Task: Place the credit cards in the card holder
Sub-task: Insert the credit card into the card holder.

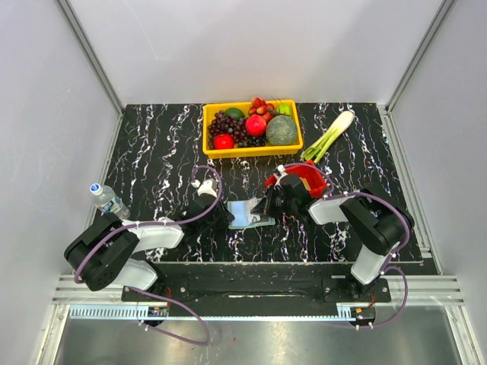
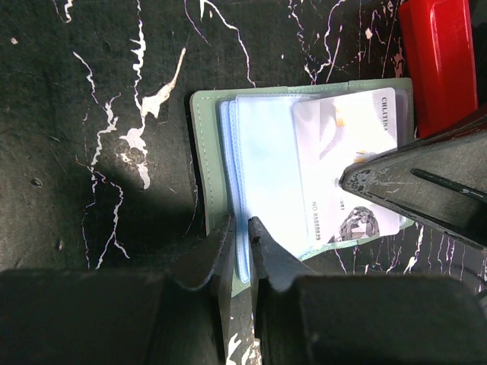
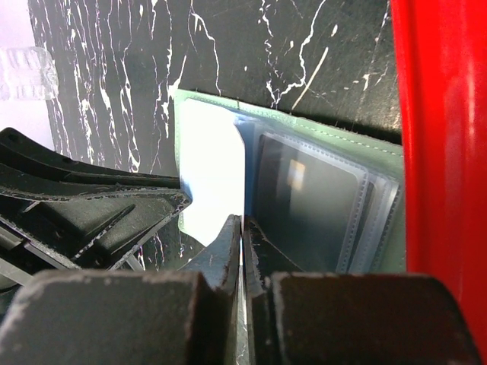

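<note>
Top external view: the card holder (image 1: 249, 213) lies open on the black marble table (image 1: 152, 167), between the 2 arms and just beside the red basket (image 1: 306, 175). On the left wrist view the left gripper (image 2: 242, 228) has its fingers close together, nipping the near edge of the holder's clear leaves. The right gripper (image 3: 241, 222) is pressed together, its tip at the edge of 1 whitish card (image 2: 346, 152) lying on the leaves. 1 dark card (image 3: 304, 209) sits inside a clear pocket.
</note>
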{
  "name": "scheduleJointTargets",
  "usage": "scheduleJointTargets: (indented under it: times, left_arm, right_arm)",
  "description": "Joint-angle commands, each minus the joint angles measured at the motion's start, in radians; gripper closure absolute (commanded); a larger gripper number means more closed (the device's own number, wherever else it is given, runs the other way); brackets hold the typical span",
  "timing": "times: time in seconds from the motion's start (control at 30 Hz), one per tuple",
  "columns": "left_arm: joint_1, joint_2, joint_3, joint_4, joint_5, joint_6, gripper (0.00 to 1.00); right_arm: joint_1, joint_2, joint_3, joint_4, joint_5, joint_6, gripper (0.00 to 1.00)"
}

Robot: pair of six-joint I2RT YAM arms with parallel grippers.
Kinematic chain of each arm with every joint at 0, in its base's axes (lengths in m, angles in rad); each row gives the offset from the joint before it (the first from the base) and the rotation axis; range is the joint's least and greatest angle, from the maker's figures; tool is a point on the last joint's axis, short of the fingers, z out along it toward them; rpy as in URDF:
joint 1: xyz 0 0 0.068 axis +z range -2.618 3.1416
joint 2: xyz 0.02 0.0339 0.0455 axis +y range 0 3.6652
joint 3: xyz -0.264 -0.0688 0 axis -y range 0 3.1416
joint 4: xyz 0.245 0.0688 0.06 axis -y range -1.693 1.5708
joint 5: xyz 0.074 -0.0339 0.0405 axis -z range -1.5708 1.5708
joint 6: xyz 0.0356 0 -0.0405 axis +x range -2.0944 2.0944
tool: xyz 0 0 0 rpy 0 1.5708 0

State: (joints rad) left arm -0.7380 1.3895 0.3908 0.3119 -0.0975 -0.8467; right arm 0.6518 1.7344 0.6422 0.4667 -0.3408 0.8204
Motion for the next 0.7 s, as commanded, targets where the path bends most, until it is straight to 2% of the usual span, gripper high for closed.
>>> scheduleJointTargets:
  times: [0.0, 0.4, 0.53, 0.67]
  left_arm:
    - [-0.026, 0.014, -0.013, -0.040, 0.082, -0.023, 0.84]
    - [-0.027, -0.003, -0.024, -0.037, 0.082, -0.032, 0.85]
    - [-0.029, -0.006, -0.030, -0.039, 0.076, -0.035, 0.85]
    - [-0.029, -0.007, -0.036, -0.040, 0.070, -0.038, 0.86]
  right_arm:
    - [0.043, 0.001, 0.014, -0.100, 0.031, -0.027, 0.93]
    - [0.065, 0.062, 0.053, -0.095, 0.016, 0.028, 0.92]
    - [0.065, 0.051, 0.044, -0.129, 0.026, 0.029, 0.82]
    - [0.065, -0.018, 0.051, -0.219, 0.101, -0.013, 0.71]
